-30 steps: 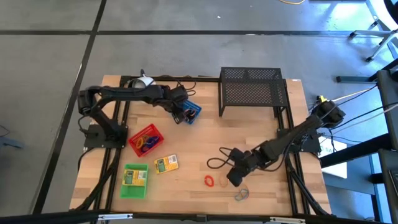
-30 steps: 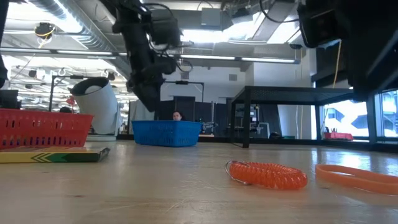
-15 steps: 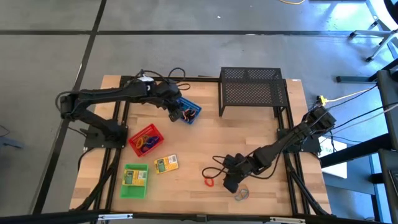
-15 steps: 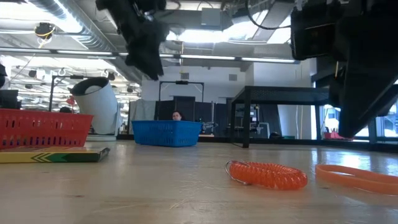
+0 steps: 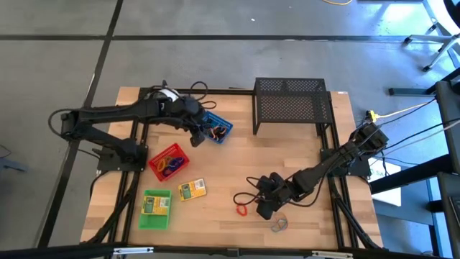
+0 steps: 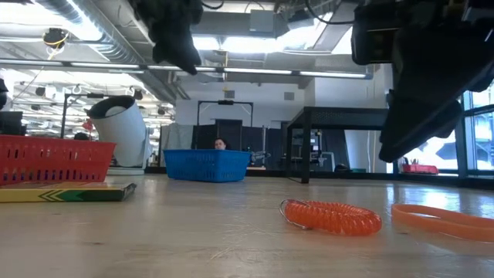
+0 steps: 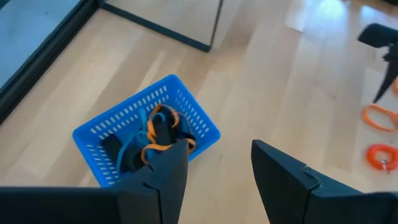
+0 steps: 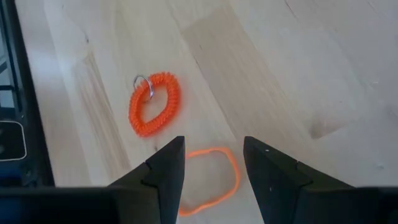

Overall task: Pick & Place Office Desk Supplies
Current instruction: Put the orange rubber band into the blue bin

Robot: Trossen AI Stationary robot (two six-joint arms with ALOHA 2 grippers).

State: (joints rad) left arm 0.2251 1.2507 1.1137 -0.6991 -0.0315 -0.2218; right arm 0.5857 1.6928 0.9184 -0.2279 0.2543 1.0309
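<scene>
Orange coiled plastic loop (image 8: 154,104) lies on the wooden desk (image 5: 237,169) below the right gripper (image 8: 208,163), jaws wide, empty; left gripper (image 7: 214,163), likewise open, hangs above the blue plastic tray (image 7: 146,134).

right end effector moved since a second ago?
Yes. In the high view the right end effector has shifted left, away from the black wire-mesh rack, now beside the orange coiled loop.

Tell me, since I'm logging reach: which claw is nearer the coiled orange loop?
Right. The right claw hovers just beside the coiled orange loop; the left claw is above the blue tray.
</scene>
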